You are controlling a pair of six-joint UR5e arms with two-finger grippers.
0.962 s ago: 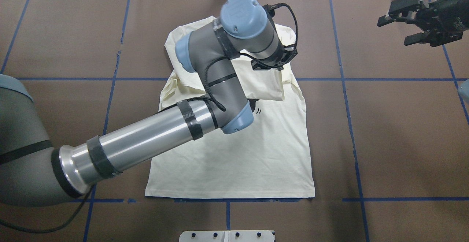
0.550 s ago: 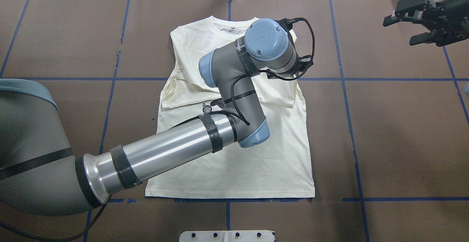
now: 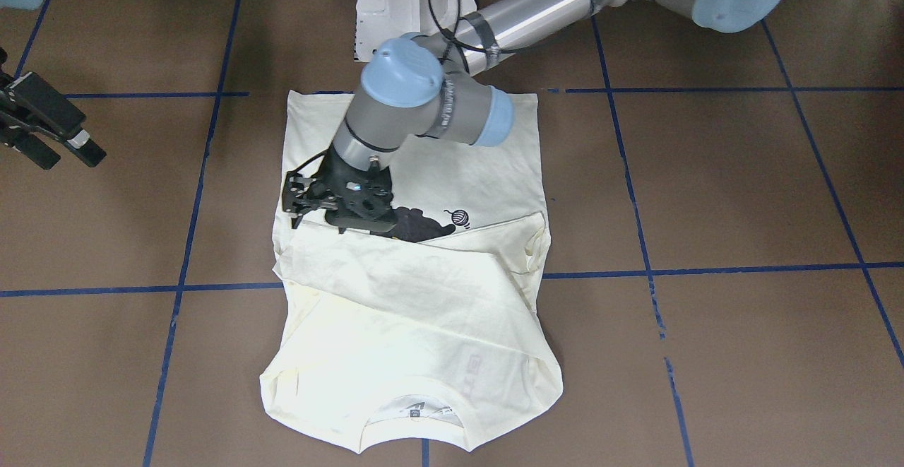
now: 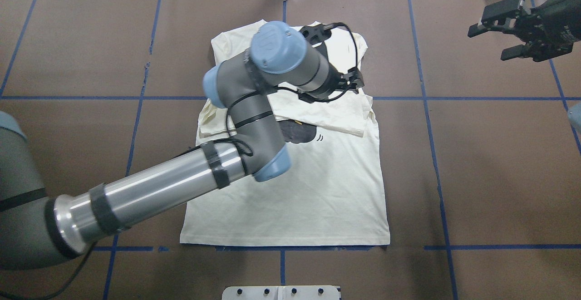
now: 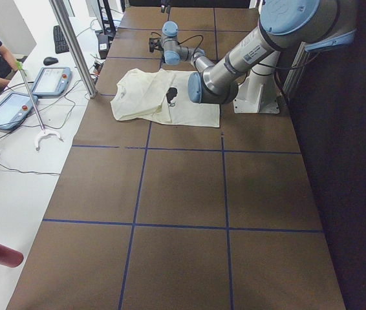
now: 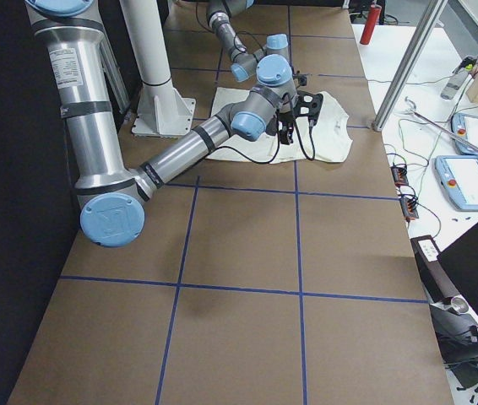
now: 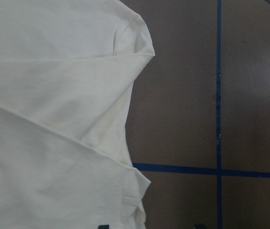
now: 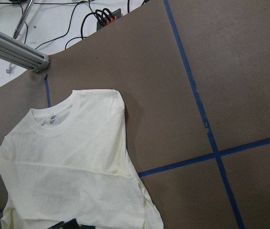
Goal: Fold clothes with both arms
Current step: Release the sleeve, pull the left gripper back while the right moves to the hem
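T-shirt on table | left arm overhangs cat print | right hand aside

One T-shirt, two arms (both grey)

Brown tabletop, gridded with blue tape lines. Cream T-shirt lies flat at mid-table, with a sleeve folded across the chest, part-covering the black print. Hem points toward the white pedestal base.
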